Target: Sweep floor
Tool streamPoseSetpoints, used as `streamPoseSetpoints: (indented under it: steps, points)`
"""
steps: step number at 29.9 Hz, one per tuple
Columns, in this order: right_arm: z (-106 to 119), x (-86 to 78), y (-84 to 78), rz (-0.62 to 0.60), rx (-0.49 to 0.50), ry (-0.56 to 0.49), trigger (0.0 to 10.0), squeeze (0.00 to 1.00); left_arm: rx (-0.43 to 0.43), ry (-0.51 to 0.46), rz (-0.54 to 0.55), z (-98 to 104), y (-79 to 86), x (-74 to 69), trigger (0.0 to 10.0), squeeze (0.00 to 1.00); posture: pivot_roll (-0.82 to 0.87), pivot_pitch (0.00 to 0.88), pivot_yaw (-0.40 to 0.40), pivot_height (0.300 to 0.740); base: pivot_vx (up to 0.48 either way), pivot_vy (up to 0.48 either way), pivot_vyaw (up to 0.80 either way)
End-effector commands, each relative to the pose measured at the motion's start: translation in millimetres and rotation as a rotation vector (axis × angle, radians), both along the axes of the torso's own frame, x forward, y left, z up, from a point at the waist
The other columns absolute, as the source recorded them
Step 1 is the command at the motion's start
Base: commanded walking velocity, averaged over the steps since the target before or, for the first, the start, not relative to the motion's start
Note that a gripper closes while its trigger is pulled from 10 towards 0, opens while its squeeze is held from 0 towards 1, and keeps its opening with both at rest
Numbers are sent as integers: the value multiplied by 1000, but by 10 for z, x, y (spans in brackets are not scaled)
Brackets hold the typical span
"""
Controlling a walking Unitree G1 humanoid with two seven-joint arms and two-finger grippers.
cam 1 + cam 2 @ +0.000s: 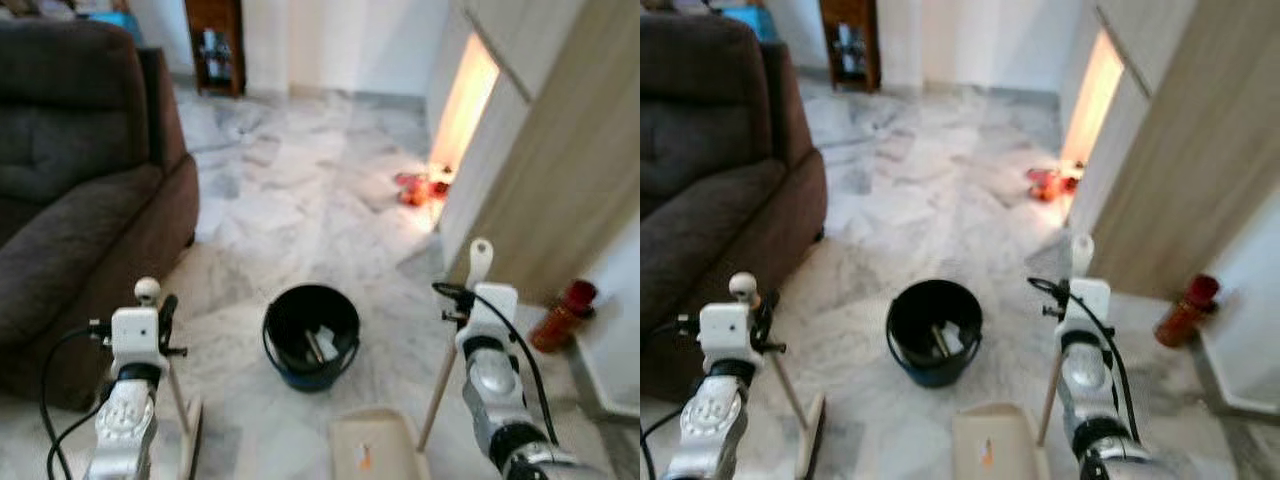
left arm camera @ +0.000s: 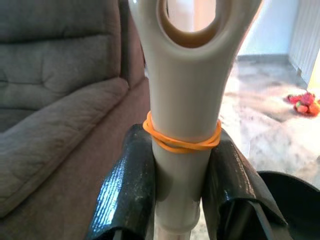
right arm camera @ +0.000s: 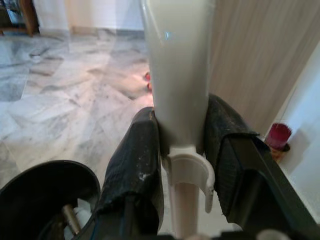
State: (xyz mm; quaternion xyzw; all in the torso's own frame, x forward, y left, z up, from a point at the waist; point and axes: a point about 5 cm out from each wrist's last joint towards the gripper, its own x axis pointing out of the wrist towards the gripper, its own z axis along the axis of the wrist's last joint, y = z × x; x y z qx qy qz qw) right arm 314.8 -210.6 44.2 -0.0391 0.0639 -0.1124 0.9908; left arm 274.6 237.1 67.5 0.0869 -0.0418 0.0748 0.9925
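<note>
Cream broom handle (image 2: 182,150) in left pincer (image 2: 181,195), dustpan handle (image 3: 180,90) in right pincer (image 3: 182,170).

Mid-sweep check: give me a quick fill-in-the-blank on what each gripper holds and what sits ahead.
1. The left gripper is shut on the ____ handle, which has an orange rubber band around it.
2. The right gripper is shut on the ____ handle.
3. The black bucket stands on the marble ____.

Missing words: broom; dustpan; floor

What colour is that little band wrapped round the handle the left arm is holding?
Orange. The rubber band circles the cream broom handle just above the left gripper; the left wrist view shows it best.
</note>
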Motion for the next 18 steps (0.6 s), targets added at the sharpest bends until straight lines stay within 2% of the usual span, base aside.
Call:
streamPoseSetpoints:
  steps: [1,13,18]
  points:
    - [100,70,2,4,-2,-38,10000,0,17,-27,-1,59,-2,24,10000,0,134,0,-56,740,0,0,0]
    - [75,71,-24,-14,35,-11,10000,0,7,-26,5,53,-13,33,10000,0,137,0,-63,740,0,0,0]
    - [53,64,-62,-19,57,11,10000,0,2,-27,16,39,-30,26,10000,0,130,0,-81,740,0,0,-723]
